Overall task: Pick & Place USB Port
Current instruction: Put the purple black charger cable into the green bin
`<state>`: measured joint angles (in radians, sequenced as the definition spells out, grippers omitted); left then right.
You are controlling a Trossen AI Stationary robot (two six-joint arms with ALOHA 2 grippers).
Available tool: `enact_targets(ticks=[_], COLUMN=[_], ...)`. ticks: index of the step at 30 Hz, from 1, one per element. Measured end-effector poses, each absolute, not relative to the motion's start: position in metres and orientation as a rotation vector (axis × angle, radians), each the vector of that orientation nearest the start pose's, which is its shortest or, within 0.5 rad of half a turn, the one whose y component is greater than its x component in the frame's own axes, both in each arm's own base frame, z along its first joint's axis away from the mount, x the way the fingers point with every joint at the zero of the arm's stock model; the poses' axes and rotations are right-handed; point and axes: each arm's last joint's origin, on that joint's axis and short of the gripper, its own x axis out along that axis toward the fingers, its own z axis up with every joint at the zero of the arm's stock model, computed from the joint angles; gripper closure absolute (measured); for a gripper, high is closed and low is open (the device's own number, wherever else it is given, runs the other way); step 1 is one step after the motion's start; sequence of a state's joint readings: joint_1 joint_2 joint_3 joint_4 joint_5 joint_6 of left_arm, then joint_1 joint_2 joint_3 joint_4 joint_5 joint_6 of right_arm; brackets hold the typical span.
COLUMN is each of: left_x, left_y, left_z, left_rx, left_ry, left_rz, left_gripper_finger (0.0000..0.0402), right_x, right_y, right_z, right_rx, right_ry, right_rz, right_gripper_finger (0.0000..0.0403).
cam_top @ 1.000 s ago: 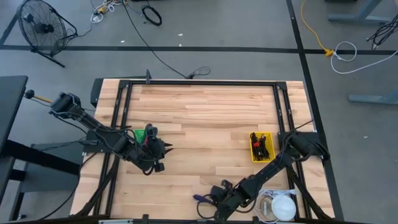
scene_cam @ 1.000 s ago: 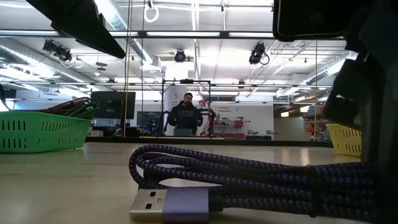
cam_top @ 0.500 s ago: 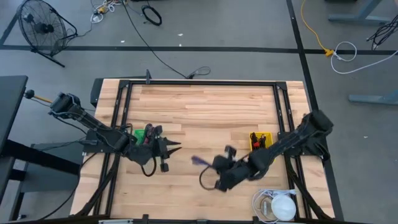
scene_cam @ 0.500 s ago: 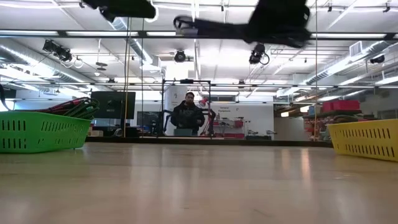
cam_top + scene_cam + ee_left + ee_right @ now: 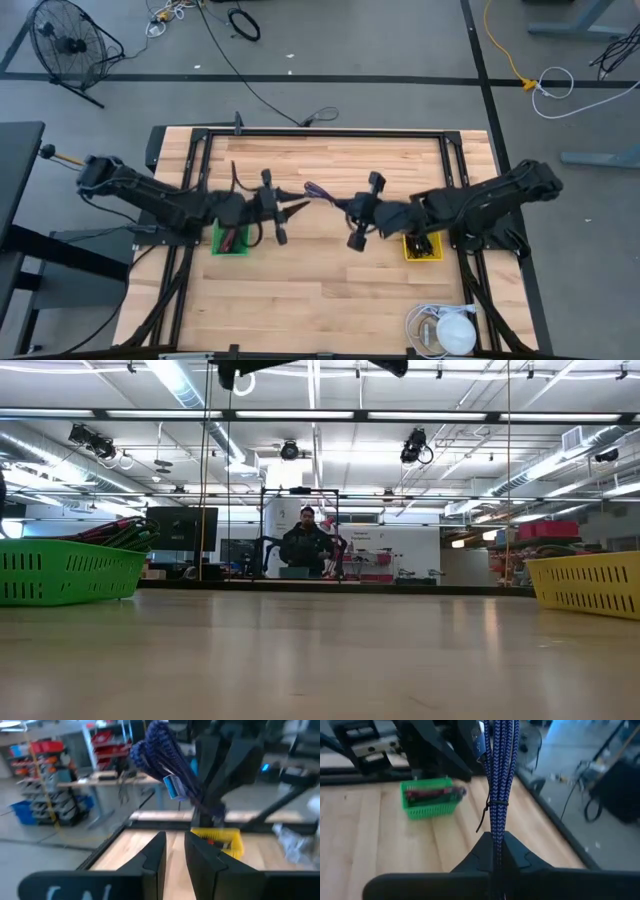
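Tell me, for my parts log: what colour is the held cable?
Blue-purple braided cable, clearest in the right wrist view.

We see a green basket (image 5: 231, 239) on the left of the wooden surface (image 5: 330, 290) and a yellow basket (image 5: 421, 246) on its right. A black fan (image 5: 68, 42) stands on the floor, and a person (image 5: 306, 546) sits far behind.

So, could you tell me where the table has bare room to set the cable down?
The wood nearest the camera in the low view, between the green basket and the yellow basket, is bare, as is the far strip by the frame. Mid-table is crowded: the left gripper faces the right gripper, which holds the purple cable.
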<state>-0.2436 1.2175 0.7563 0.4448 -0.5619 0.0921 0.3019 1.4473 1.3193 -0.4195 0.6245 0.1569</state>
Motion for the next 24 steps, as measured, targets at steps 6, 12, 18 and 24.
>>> enact_targets(ticks=[6, 12, 18, 24], left_x=[0.269, 0.269, 0.268, 0.266], left_y=[-0.022, -0.001, 0.011, 0.019], left_z=[0.307, 0.315, 0.322, 0.324], left_rx=[0.041, -0.002, -0.024, -0.036], left_ry=[-0.104, -0.194, -0.275, -0.303], left_rz=[0.212, 0.150, 0.084, 0.100], left_gripper_finger=[0.0328, 0.0307, 0.0261, 0.0236], right_x=[0.308, 0.320, 0.329, 0.334], right_y=[0.064, 0.050, 0.037, 0.027], right_z=[0.364, 0.373, 0.372, 0.372], right_rx=[-0.179, -0.211, -0.226, -0.239], right_ry=[0.371, 0.264, 0.240, 0.221], right_rz=[-0.323, -0.255, -0.234, -0.238], right_gripper_finger=[0.0397, 0.0397, 0.0397, 0.0397])
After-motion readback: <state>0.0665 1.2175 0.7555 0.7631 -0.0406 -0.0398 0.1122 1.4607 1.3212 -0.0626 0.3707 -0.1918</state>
